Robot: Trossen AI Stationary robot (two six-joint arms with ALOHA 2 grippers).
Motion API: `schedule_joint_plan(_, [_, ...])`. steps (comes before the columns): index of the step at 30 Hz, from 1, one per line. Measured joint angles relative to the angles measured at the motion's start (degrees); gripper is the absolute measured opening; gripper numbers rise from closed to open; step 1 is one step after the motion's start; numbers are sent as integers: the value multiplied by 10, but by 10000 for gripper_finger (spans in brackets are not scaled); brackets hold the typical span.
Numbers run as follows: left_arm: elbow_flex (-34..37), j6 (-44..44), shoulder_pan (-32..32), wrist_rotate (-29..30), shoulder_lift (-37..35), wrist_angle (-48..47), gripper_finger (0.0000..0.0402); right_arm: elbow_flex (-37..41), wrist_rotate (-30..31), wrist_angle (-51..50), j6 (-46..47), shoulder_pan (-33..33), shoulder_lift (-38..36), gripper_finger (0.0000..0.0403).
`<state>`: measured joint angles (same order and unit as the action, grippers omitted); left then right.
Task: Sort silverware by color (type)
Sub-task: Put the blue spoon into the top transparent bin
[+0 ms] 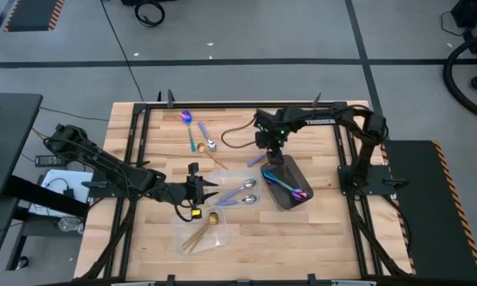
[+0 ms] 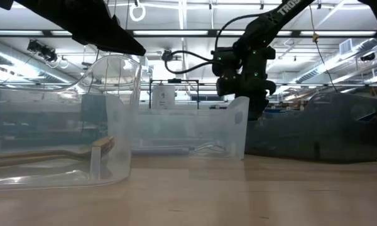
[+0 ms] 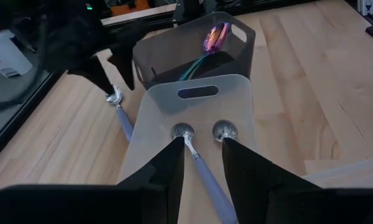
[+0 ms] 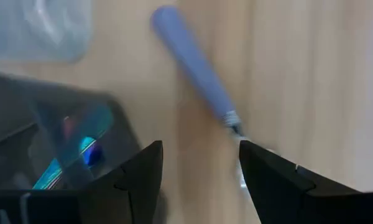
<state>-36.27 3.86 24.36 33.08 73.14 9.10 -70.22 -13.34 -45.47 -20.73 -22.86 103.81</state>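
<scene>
The dark tray [image 1: 290, 184] sits on the right half of the wooden table [image 1: 318, 238], and it serves as the marker for everything else. Inside it lie the rainbow-coloured spoons [image 1: 288, 185], slanting from corner to corner.

Just left of the tray is a clear container [image 1: 242, 184] with two silver spoons [image 1: 242, 195] in it. Below and farther left of the tray sits a second clear container [image 1: 207, 230] holding the gold pieces [image 1: 203, 230].

The left gripper [image 1: 215, 193] hangs at the far-left edge of the silver spoons' container, well apart from the tray. Its fingers [image 3: 168, 177] stand apart with a spoon handle showing in the gap — it is not gripped.

The right gripper [image 1: 272, 161] hovers just above the tray's upper-left corner, fingers spread wide and empty. A blue-handled spoon [image 4: 202, 74] lies on the bare wood below it.

Up and left of the tray, three loose pieces wait on the table — a purple spoon [image 1: 188, 119], a blue-handled one and a gold one.

Below and to the right of the tray the wood is bare out to the table's edge.
</scene>
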Motion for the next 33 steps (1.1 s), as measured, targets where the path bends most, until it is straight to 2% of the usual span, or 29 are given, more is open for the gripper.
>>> schedule_joint_plan(9, [0,0,2,0,0,-3,116,0,-26,-28,39,51,1,217])
schedule_joint_plan(15, [0,1,3,0,0,-4,116,0,42,16,11,44,-3,212])
schedule_joint_plan(22, [0,5,3,-5,0,-3,116,-1,63,69,-4,3,28,206])
schedule_joint_plan(26, [0,5,3,-5,0,-3,116,-2,95,73,-5,7,52,202])
schedule_joint_plan(33, [0,5,3,-5,0,-4,116,0,103,70,-4,6,50,193])
